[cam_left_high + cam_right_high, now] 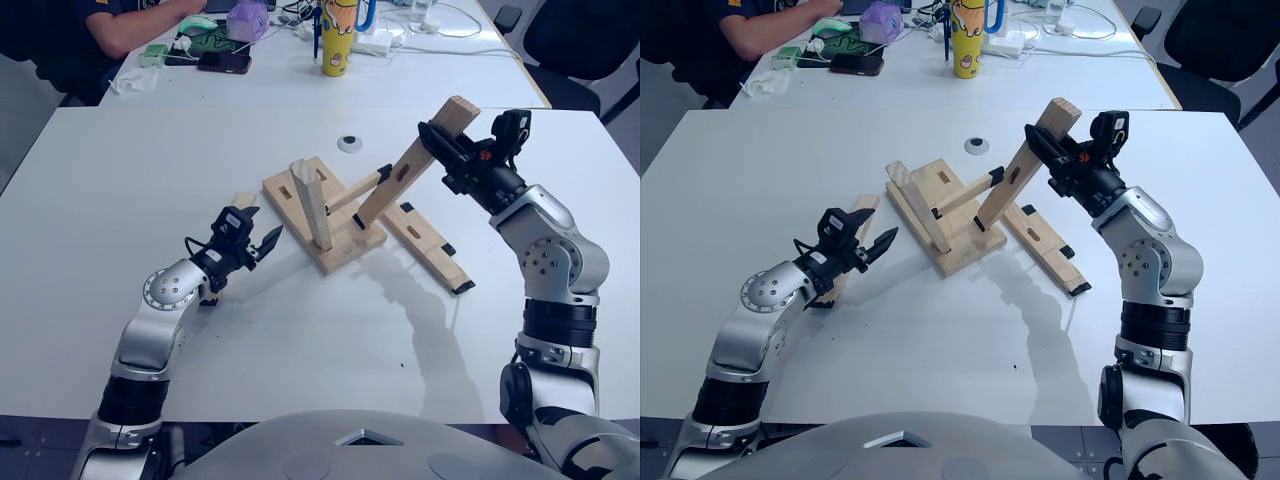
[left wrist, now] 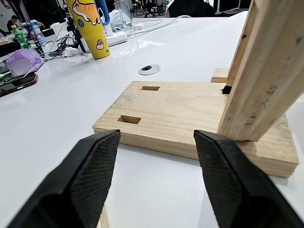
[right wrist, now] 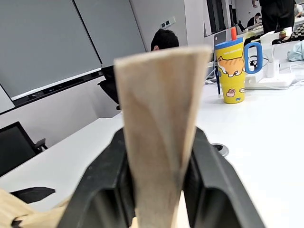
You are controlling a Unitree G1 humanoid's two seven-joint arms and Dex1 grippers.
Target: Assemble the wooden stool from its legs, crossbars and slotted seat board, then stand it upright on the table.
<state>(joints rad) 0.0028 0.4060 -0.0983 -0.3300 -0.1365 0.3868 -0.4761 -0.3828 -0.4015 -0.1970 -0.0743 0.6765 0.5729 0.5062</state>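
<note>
right gripper (image 1: 443,138) is clamped tight on the tilted leg (image 1: 400,178), jaws pressing its flat sides near the upper end. in the right wrist view the wood stands straight up between the two black fingers (image 3: 104,175). down from those jaws the leg slants to the seat board (image 1: 290,190), its lower end at the board's edge; whether it sits in a slot, can't tell.

left gripper (image 1: 260,226) hangs low over the table (image 1: 120,180) with its jaws wide apart and nothing between them. straight ahead of the open jaws lies the seat board, flat on the table, two empty slots showing on the side nearer the jaws. an upright leg (image 1: 312,205) stands on the board, just beyond the left jaws. a crossbar (image 1: 352,192) runs from it across to the tilted leg, below the right jaws.

another leg (image 1: 430,250) lies flat on the table under the right jaws, just beside the board. a loose wooden piece (image 1: 852,218) lies right beneath the left gripper. a yellow mug (image 1: 338,40) stands far beyond both.
</note>
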